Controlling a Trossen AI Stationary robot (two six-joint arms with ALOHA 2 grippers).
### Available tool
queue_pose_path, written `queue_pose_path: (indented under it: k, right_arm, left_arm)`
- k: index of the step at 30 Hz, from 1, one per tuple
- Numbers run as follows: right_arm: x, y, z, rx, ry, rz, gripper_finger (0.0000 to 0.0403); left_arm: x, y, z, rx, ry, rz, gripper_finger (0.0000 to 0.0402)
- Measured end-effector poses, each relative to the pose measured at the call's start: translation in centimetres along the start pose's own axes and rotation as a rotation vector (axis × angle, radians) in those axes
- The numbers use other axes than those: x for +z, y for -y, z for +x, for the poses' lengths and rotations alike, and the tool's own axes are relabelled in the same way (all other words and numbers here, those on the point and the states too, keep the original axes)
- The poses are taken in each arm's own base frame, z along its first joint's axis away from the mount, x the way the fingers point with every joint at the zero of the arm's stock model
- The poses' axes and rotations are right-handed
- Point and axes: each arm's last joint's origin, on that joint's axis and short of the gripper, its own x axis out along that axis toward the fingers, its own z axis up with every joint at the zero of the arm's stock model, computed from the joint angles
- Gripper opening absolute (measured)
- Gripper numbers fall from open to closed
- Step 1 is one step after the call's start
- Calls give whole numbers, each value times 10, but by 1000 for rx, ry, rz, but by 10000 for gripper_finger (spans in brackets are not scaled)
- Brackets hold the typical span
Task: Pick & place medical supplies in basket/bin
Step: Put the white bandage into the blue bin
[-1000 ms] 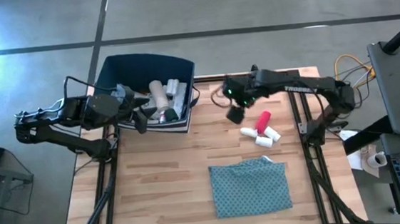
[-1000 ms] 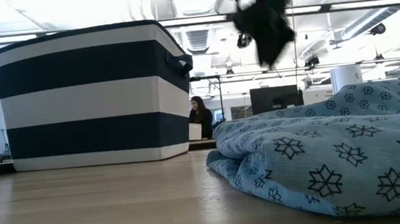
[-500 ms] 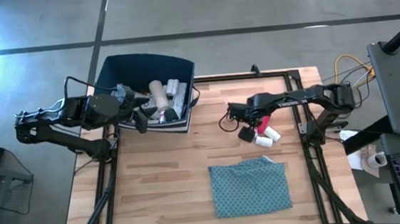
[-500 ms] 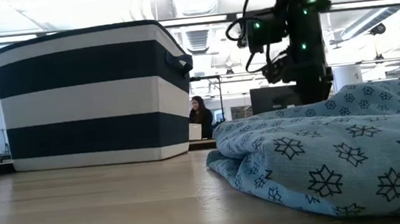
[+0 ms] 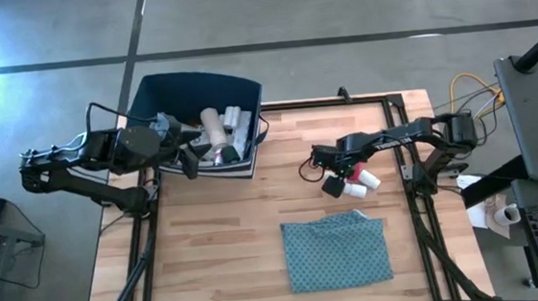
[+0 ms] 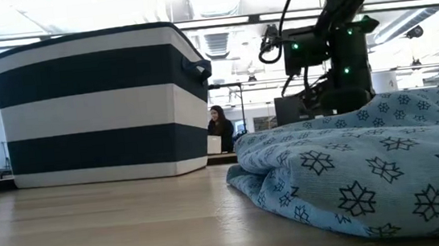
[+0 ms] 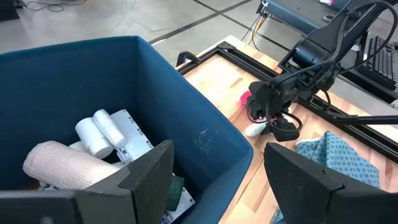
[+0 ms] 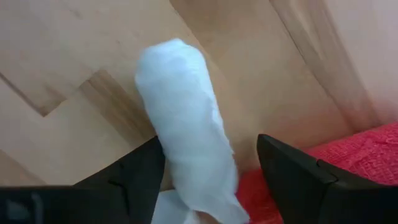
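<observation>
White and soft-looking, the gauze roll point(image 8: 186, 124) lies on the table right of the navy bin point(image 5: 192, 84), between the right gripper's point(image 5: 334, 177) open jaws; probably light and squashy, best pinched mid-length; left gripper point(image 7: 211, 186) gapes over the bin.

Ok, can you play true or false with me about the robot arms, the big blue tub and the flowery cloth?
1. The big dark navy tub already has supplies inside. True.
2. The teal patterned cloth lies inside the tub. False: it lies on the wooden table.
3. The right gripper is down by the white roll and the red item. True.
4. The left gripper is shut on a bottle. False: it hangs open and empty over the tub.
</observation>
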Motion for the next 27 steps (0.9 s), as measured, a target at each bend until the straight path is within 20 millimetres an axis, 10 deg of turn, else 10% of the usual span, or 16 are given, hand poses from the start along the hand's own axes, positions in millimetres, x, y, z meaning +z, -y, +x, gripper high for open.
queue_pose_path:
  k: [17, 27]
  right_arm:
    - [16, -11, -10, 186, 102, 114, 54]
    - [71, -31, -146, 300, 747, 160, 43]
  left_arm:
    - [0, 0, 0, 1, -1, 0, 230]
    - [0, 0, 0, 1, -1, 0, 230]
